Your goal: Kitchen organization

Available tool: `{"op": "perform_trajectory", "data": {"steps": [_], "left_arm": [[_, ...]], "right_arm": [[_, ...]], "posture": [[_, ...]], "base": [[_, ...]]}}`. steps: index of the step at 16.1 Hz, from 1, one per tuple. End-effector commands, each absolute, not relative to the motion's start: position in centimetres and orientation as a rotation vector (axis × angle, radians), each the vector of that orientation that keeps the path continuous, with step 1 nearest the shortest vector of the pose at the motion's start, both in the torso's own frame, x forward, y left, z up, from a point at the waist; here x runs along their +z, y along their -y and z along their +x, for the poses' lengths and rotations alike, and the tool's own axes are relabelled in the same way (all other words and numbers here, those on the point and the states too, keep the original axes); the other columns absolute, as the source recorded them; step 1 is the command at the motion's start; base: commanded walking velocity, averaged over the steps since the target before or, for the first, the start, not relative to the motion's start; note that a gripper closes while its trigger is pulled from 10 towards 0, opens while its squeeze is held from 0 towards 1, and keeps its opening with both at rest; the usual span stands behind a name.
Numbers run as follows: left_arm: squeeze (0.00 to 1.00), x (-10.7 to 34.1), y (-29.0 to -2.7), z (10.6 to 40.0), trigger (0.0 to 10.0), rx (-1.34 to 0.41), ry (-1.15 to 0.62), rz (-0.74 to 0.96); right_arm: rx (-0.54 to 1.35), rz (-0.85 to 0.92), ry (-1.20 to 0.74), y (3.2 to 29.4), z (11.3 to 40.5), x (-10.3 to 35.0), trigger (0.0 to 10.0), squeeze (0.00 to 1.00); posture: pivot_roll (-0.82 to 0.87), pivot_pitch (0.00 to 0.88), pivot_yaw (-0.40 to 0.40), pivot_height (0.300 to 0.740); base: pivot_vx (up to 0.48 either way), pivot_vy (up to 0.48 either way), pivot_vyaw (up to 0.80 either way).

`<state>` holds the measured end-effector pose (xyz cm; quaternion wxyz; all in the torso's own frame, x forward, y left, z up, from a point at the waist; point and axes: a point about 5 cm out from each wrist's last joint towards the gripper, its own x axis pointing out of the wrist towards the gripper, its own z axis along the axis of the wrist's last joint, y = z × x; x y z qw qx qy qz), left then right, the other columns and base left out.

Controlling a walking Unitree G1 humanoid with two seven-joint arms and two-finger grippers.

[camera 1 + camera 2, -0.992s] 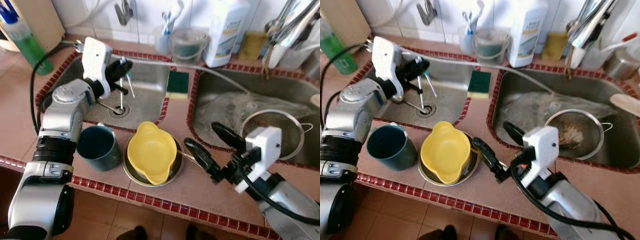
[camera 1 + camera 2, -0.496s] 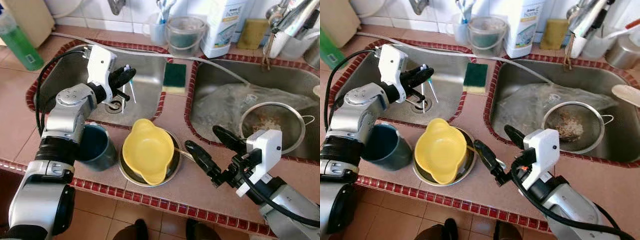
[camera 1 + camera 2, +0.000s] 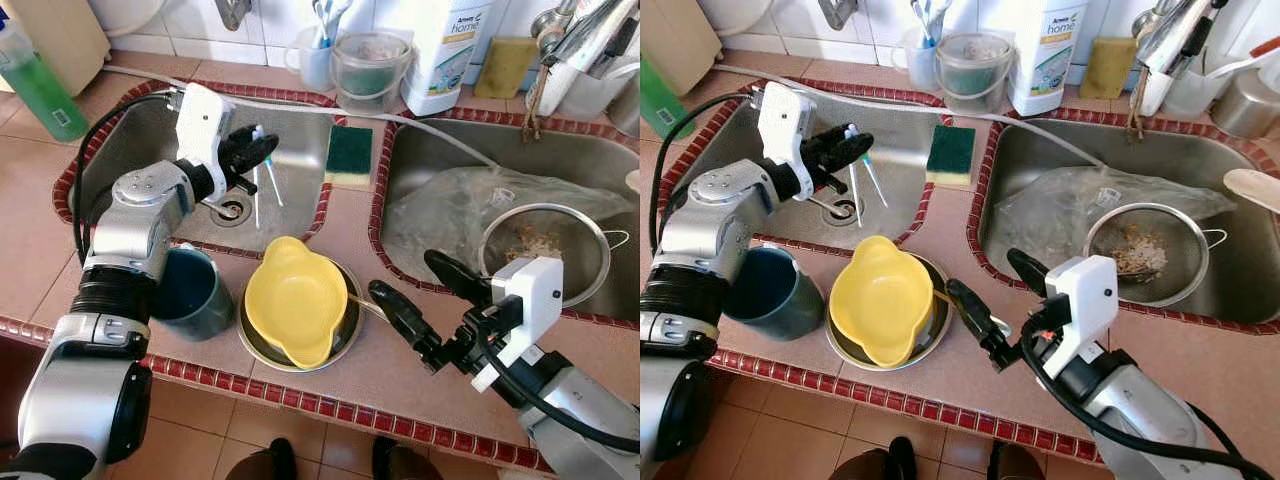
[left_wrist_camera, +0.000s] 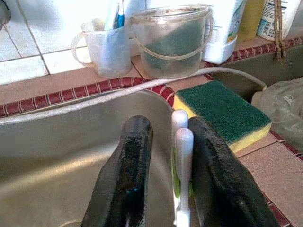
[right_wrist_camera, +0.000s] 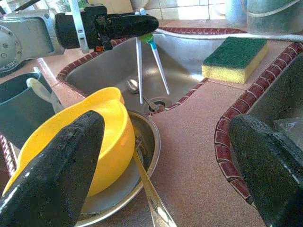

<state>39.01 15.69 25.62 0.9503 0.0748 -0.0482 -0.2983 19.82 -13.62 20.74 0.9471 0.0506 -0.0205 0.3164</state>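
The left gripper (image 3: 252,152) has a pair of training chopsticks against one finger, its fingers not closed on them; they hang over the left sink (image 3: 300,150). At 5 o'clock from it, a yellow bowl (image 3: 296,304) sits in a metal dish (image 3: 345,335) on the counter. The right gripper (image 3: 425,292), fingers spread wide, hovers at 3 o'clock of the bowl.

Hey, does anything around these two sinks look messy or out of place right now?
Yes. A crumpled plastic bag lies in the right sink beside a strainer holding food scraps, and the yellow bowl sits tilted in a metal bowl.
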Motion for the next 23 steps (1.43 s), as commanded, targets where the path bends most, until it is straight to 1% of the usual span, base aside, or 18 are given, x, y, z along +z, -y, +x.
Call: {"op": "perform_trajectory", "data": {"steps": [1,12,16,20,21,23], "left_arm": [[1.0,25.8,-15.9,39.1,10.0,-0.61,0.101,0.157],[1.0,26.6,-16.5,39.2,10.0,-0.597,0.112,0.163],[1.0,26.7,-16.6,39.2,10.0,-0.599,0.112,0.139],[1.0,26.6,-16.9,39.3,10.0,-0.582,0.101,0.172],[1.0,26.3,-16.8,39.2,10.0,-0.581,0.097,0.295],[1.0,26.7,-17.0,39.3,10.0,-0.57,0.102,0.176]], "right_arm": [[0.666,0.107,0.052,13.3,19.5,21.0,10.0,0.0],[0.674,0.107,0.06,13.2,20.0,21.0,10.0,0.0],[0.679,0.106,0.061,13.2,20.1,21.0,10.0,0.0],[0.682,0.105,0.062,13.1,20.2,21.1,10.0,0.0],[0.681,0.104,0.062,13.1,20.3,21.1,10.0,0.0],[0.683,0.104,0.064,13.0,20.3,21.0,10.0,0.0]], "posture": [[-0.23,0.263,0.078,0.74],[-0.22,0.257,0.075,0.74],[-0.22,0.258,0.073,0.74],[-0.22,0.256,0.073,0.74],[-0.21,0.255,0.073,0.74],[-0.21,0.253,0.074,0.74]], "base": [[0.0,0.0,0.0],[0.0,0.0,0.0],[0.0,0.0,0.0],[0.0,0.0,0.0],[0.0,0.0,0.0],[0.0,0.0,0.0]]}}
